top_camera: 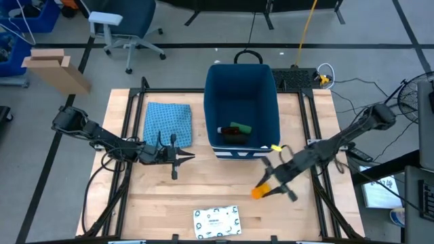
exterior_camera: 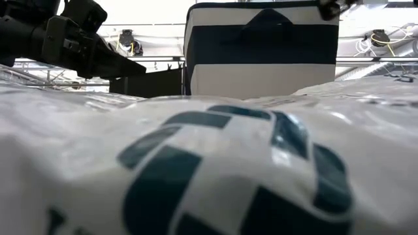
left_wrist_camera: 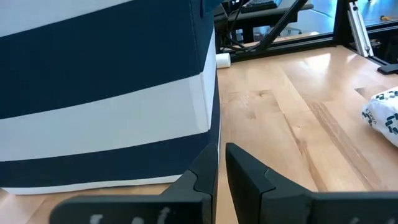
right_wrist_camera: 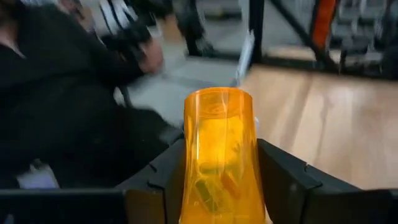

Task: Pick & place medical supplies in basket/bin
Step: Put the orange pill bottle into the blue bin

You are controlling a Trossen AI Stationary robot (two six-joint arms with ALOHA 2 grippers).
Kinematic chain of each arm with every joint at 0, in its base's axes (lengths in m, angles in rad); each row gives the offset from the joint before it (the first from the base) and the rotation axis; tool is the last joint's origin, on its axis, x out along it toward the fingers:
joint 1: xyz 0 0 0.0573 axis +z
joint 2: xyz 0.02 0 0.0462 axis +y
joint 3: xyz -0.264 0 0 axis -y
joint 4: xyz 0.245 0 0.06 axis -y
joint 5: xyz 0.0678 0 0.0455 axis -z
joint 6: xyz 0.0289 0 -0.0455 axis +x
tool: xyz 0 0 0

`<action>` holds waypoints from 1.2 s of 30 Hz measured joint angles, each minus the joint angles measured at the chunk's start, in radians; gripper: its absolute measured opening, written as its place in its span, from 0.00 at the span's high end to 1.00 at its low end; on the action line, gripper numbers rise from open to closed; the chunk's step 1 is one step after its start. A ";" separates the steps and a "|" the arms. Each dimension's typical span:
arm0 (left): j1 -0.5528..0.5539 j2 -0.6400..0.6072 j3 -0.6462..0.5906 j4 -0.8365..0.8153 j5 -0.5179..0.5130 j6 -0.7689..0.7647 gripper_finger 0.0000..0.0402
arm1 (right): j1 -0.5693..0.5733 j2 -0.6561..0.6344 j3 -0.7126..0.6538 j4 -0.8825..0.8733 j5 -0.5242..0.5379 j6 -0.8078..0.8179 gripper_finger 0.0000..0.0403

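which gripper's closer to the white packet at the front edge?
Right, by a small margin. The right gripper, holding an orange bottle, is just up and to the right of the packet. The left gripper sits farther up and left, near the blue cloth.

Bin (top_camera: 243, 88) stands between cloth (top_camera: 168, 123) and right tool (top_camera: 270, 186).

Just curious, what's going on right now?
Right gripper shut on orange vial, near the bin. Left gripper shut, empty. White packet waits. Nothing blocking.
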 joint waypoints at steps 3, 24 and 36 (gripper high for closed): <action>0.000 0.000 0.000 0.000 0.000 -0.002 0.91 | 0.002 -0.113 -0.175 0.183 -0.003 0.035 0.61; 0.000 0.000 0.000 -0.027 0.000 -0.053 0.91 | -0.001 -0.485 -0.527 0.376 0.024 0.040 0.61; 0.000 0.000 0.000 -0.031 0.000 -0.069 0.91 | -0.007 -0.622 -0.449 0.238 0.029 0.069 0.61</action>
